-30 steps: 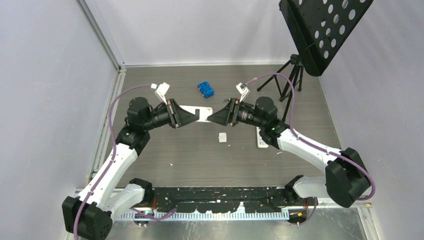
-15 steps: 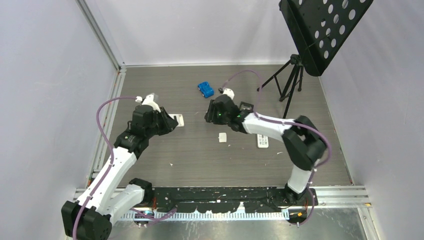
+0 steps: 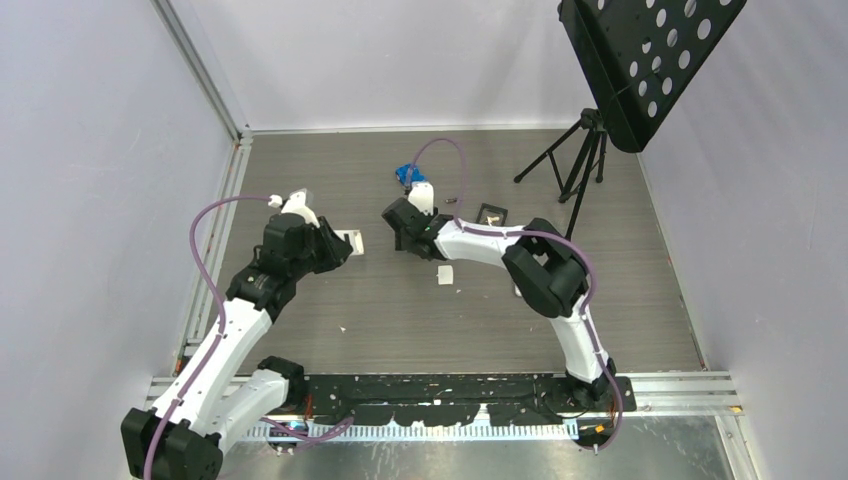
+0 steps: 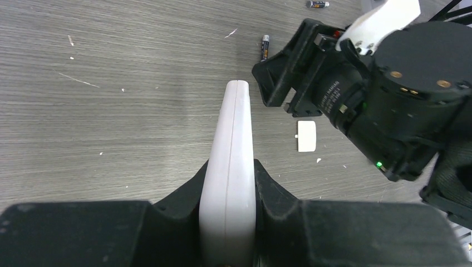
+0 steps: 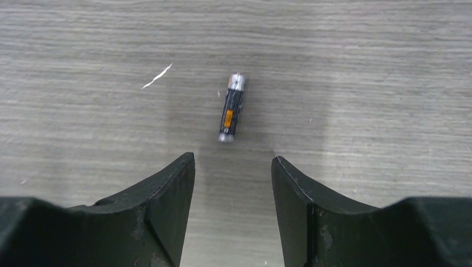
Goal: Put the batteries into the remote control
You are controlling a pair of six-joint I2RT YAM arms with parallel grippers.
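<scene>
My left gripper (image 3: 338,243) is shut on the white remote control (image 3: 352,240), held on edge above the table. In the left wrist view the remote (image 4: 234,139) sticks out between the fingers (image 4: 273,189). My right gripper (image 3: 393,232) is open and empty, pointing down just right of the remote. In the right wrist view one battery (image 5: 231,108) lies on the table just beyond the open gripper (image 5: 232,167). The left wrist view shows that battery (image 4: 265,47) beside the right gripper (image 4: 278,78), and a second battery (image 4: 317,4) farther off.
A small white cover piece (image 3: 445,275) lies on the table, also in the left wrist view (image 4: 306,136). A blue toy car sits behind the right wrist. A black music stand (image 3: 640,60) on a tripod (image 3: 580,165) stands at the back right. Grey walls enclose the table.
My right arm has come down close to the table and now hangs open over a battery. My left gripper drew back left with the remote and has held still for the last half second.
</scene>
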